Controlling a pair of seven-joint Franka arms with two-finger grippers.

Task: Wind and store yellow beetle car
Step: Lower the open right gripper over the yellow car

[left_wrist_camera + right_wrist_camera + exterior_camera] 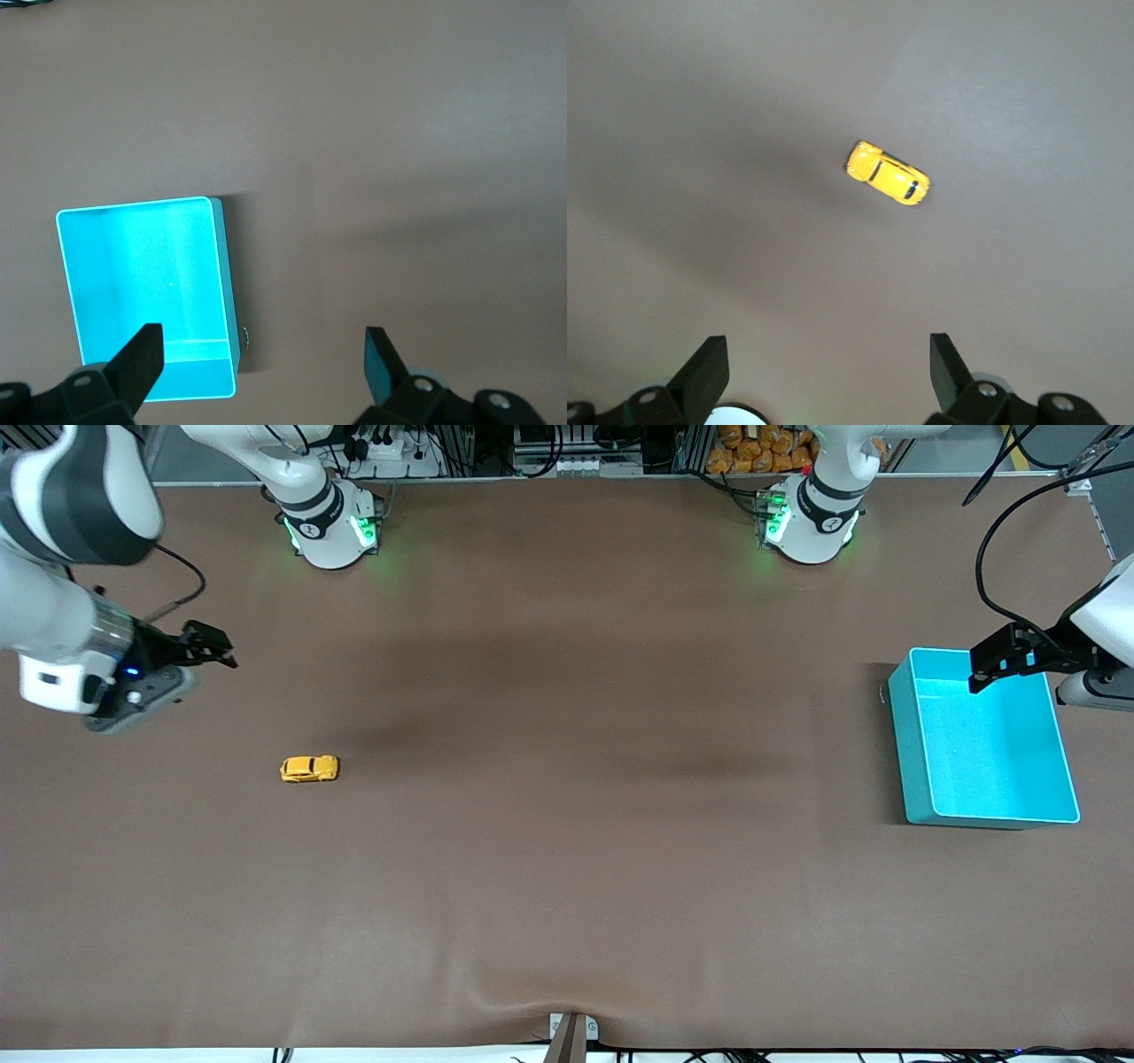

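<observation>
Resting on its wheels, rounded yellow beetle car point(309, 768), dark windows.

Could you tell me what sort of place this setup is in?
Probably a robotics lab: two arms bolted at a brown table, cables and electronics along its edge, and only a toy car and a bin laid out.

Brown table point(567, 868), orange items point(762, 447) and cables along its robot-base edge
</observation>
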